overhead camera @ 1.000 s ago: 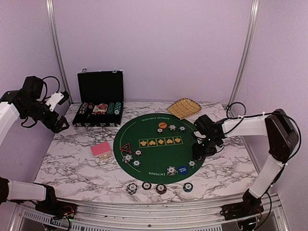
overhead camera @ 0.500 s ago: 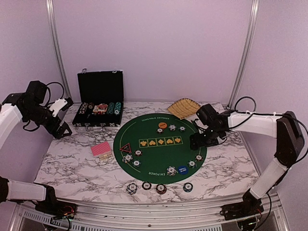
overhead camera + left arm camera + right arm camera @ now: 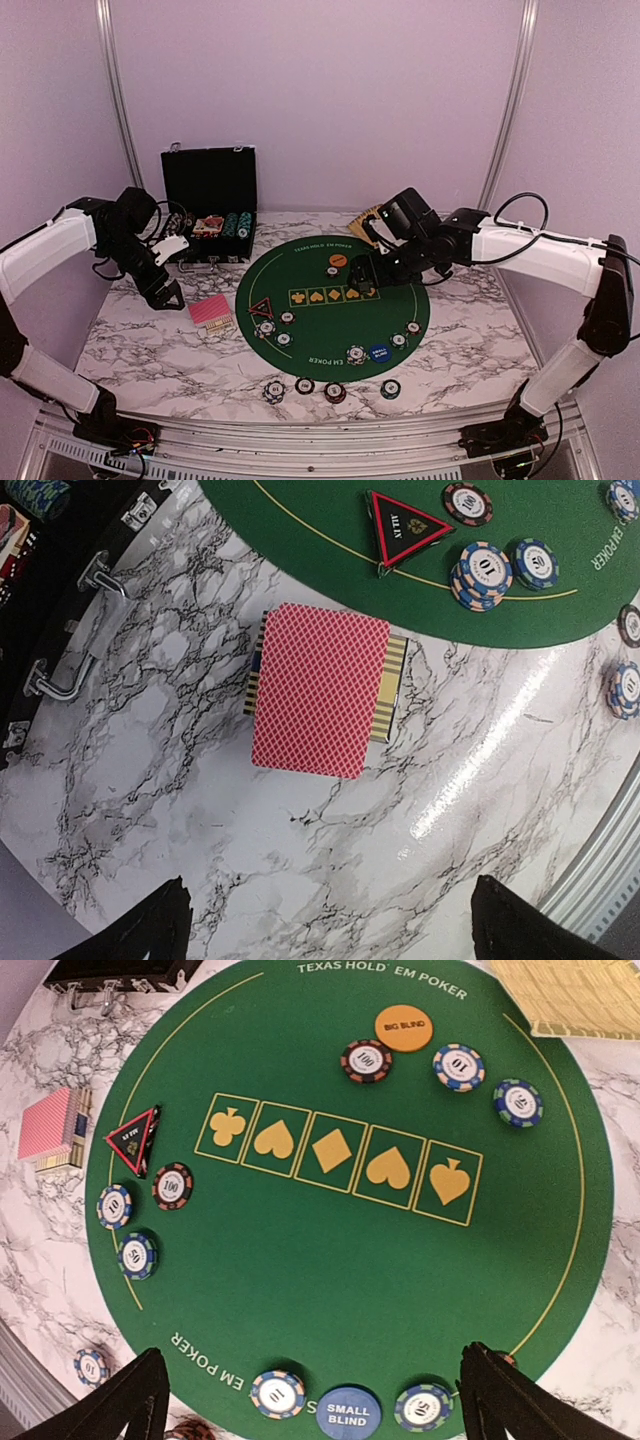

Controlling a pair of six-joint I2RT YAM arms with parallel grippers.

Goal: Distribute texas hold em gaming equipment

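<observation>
A stack of pink-red-backed playing cards [image 3: 212, 311] [image 3: 322, 690] [image 3: 50, 1125] lies on the marble just left of the round green mat [image 3: 330, 320]. My left gripper [image 3: 168, 292] [image 3: 330, 920] hovers open just left of the cards, holding nothing. My right gripper [image 3: 365, 272] [image 3: 310, 1395] hangs open and empty over the far half of the mat. On the mat lie striped poker chips [image 3: 366, 1060], an orange Big Blind button [image 3: 338, 261] [image 3: 405, 1027], a blue Small Blind button [image 3: 378, 352] [image 3: 348, 1412] and a black-red triangular marker [image 3: 261, 306] [image 3: 405, 525] [image 3: 137, 1138].
An open black chip case [image 3: 205, 215] stands at the back left. A tan woven basket [image 3: 382, 223] [image 3: 580, 995] sits behind the mat. Several chips [image 3: 305, 386] lie on the marble in front of the mat. Shelter posts rise at both back corners.
My right gripper opened, left a chip at the mat's right edge and moved up-left over the mat's far half. My left arm swung right and down to beside the cards.
</observation>
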